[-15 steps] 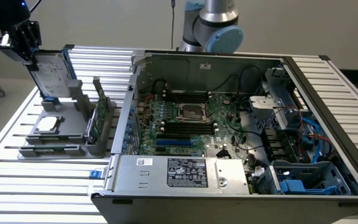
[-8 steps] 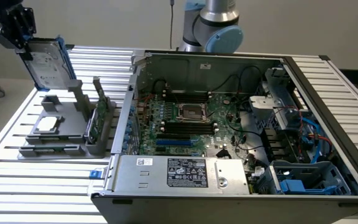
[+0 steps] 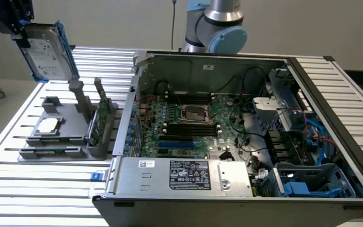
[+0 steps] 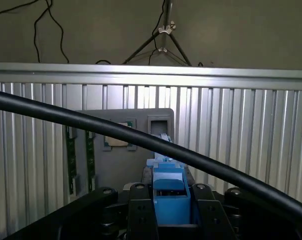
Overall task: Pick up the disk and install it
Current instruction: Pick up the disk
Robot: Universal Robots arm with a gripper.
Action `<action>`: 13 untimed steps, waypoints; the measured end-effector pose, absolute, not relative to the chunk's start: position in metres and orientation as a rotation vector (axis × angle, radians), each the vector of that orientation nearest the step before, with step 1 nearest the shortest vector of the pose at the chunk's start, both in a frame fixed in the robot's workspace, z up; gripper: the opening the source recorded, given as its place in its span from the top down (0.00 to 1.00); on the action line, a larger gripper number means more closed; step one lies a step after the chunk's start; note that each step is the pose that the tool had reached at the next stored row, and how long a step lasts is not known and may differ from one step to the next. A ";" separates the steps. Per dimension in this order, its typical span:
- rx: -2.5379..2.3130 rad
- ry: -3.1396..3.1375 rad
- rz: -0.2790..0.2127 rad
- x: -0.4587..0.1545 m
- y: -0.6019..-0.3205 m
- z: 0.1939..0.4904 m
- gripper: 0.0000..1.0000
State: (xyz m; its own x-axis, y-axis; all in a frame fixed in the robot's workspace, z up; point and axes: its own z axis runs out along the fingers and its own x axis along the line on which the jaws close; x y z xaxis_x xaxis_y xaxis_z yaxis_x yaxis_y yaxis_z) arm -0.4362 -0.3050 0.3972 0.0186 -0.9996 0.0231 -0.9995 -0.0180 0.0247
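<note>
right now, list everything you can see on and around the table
disk: one, silver-grey in blue carrier, in the air, exterior view's left
holder: one, grey, on the table beside the computer case
chip: one, silver, flat in the holder
circuit card: one, green, upright in the holder
computer case: one, dark, open, mid table
table: one, silver slats
gripper: one, black, shut on the disk
arm: one, grey and light blue, behind the computer case
</note>
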 end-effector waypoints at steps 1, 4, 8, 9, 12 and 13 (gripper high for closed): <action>2.217 -2.177 -0.003 -0.432 -0.305 0.402 0.67; 2.215 -2.175 -0.007 -0.420 -0.305 0.415 0.67; 2.212 -2.172 -0.014 -0.401 -0.308 0.433 0.67; 2.212 -2.171 -0.015 -0.397 -0.309 0.438 0.67; 2.210 -2.169 -0.020 -0.385 -0.312 0.452 0.67; 2.209 -2.169 -0.022 -0.382 -0.313 0.456 0.67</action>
